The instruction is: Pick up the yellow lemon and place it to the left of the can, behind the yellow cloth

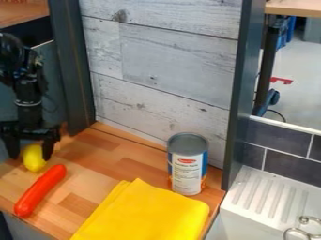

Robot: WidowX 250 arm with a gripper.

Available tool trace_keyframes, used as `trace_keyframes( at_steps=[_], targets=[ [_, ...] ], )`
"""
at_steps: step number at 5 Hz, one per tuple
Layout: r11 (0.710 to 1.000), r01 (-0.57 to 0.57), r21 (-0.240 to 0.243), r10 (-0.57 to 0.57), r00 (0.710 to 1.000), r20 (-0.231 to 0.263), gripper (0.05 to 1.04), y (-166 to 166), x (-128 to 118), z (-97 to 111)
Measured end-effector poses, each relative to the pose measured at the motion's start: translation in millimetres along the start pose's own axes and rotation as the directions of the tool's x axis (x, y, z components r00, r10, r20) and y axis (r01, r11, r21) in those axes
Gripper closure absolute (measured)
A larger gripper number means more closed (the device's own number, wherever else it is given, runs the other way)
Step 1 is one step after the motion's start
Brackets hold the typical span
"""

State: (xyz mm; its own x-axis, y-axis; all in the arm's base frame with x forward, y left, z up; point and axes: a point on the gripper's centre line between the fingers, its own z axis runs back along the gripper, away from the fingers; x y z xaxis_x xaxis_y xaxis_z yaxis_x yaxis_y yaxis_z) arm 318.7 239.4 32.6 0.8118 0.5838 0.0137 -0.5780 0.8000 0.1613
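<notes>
- Gripper (30, 157): at left, pointing down, fingers parted about the yellow object (34, 158).
- Yellow object: on the bench (128, 161), far left; rounded, its long axis running roughly near to far.
- Red sausage-shaped item (39, 191): just nearer, slanting from near left to far right.
- Can (187, 165): upright, right of centre, label facing near; grey top, contents hidden.
- Yellow cloth (147, 213): folded, near side, by the can.

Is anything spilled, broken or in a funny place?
No, nothing looks odd: the can stands upright, the yellow cloth lies folded, the sausage looks whole, and the lemon is by the open gripper.
</notes>
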Motion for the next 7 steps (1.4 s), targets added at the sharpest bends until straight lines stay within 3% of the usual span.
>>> trace_keyframes(
  at_steps=[1, 2, 3, 4, 5, 6, 7],
  targets=[
    [1.000, -0.004, -0.015, 0.003, 1.000, -0.006, 0.143, 0, 3, -6],
    [0.999, -0.008, -0.036, 0.008, 1.000, -0.007, 0.283, -5, 6, -11],
    [0.998, -0.023, -0.060, 0.023, 1.000, 0.005, 0.284, -8, 7, -13],
    [0.998, -0.011, -0.061, 0.009, 1.000, -0.030, 0.284, -7, 0, -13],
    [0.999, 0.044, -0.015, -0.045, 0.992, -0.118, 0.284, -10, -9, 13],
    [0.983, 0.167, 0.080, -0.162, 0.984, -0.068, 0.284, -48, -6, 66],
    [0.947, 0.310, 0.083, -0.309, 0.951, -0.026, 0.284, -96, -11, 78]
  ],
)
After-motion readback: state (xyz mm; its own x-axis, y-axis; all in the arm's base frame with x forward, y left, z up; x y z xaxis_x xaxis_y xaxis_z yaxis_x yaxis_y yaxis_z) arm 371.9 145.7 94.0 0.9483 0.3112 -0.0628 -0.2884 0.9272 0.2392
